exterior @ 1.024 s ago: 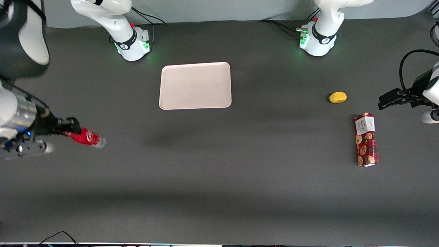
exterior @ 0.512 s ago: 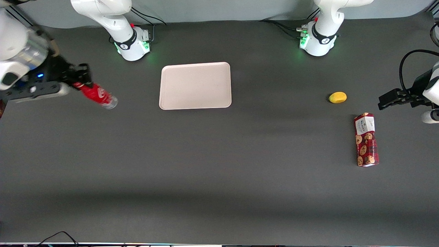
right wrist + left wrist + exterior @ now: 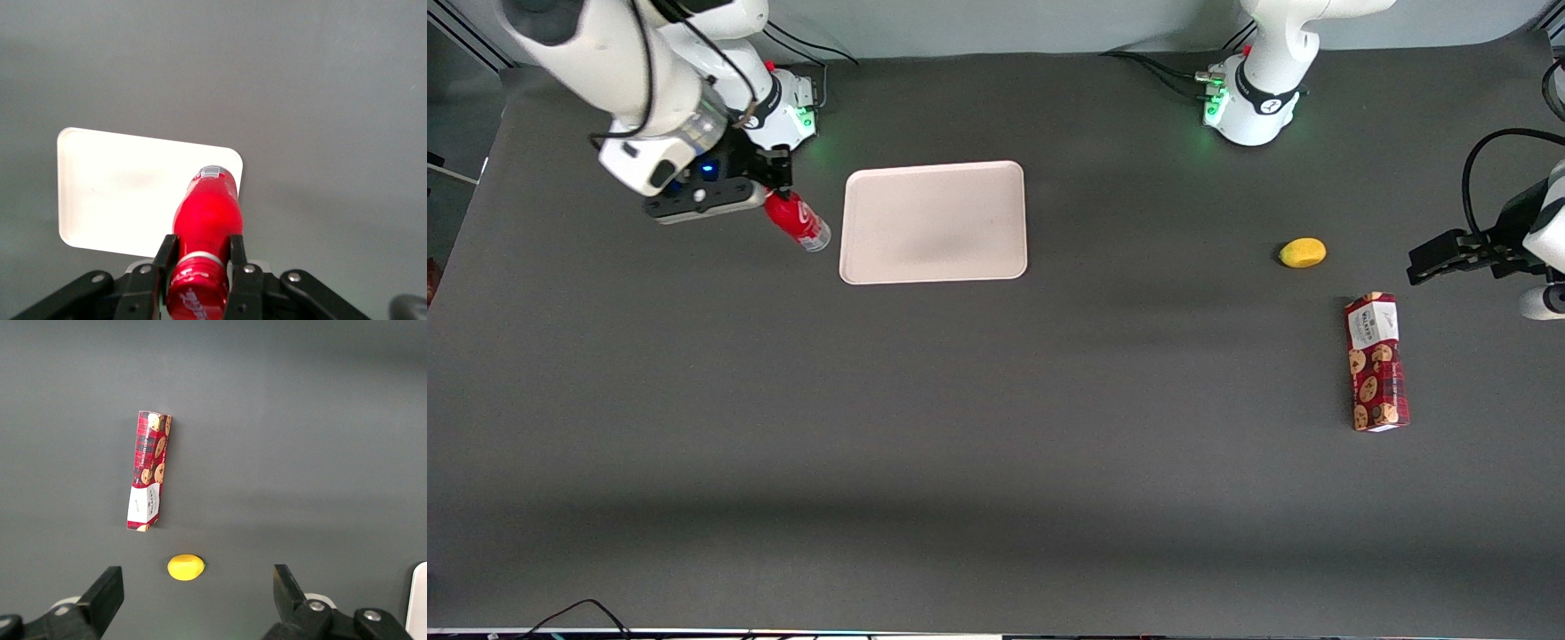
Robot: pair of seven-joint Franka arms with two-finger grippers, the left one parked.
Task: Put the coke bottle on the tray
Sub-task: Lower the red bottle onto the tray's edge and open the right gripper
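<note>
My gripper (image 3: pixel 775 190) is shut on the neck of the small red coke bottle (image 3: pixel 797 220), which hangs tilted above the table beside the tray's edge nearest the working arm. In the right wrist view the coke bottle (image 3: pixel 207 212) sits between the two black fingers (image 3: pixel 165 257), its clear base pointing toward the tray (image 3: pixel 120 190). The tray (image 3: pixel 934 222) is flat, pale pinkish-beige, with nothing on it, and lies close to the arm bases.
Toward the parked arm's end of the table lie a yellow lemon-like fruit (image 3: pixel 1303 252) and a long red cookie box (image 3: pixel 1376 362), the box nearer the front camera. Both also show in the left wrist view: fruit (image 3: pixel 185 567), box (image 3: pixel 148 471).
The gripper has carried the coke bottle away from the front camera and toward the tray, from the working arm's end of the table to just beside the tray's edge.
</note>
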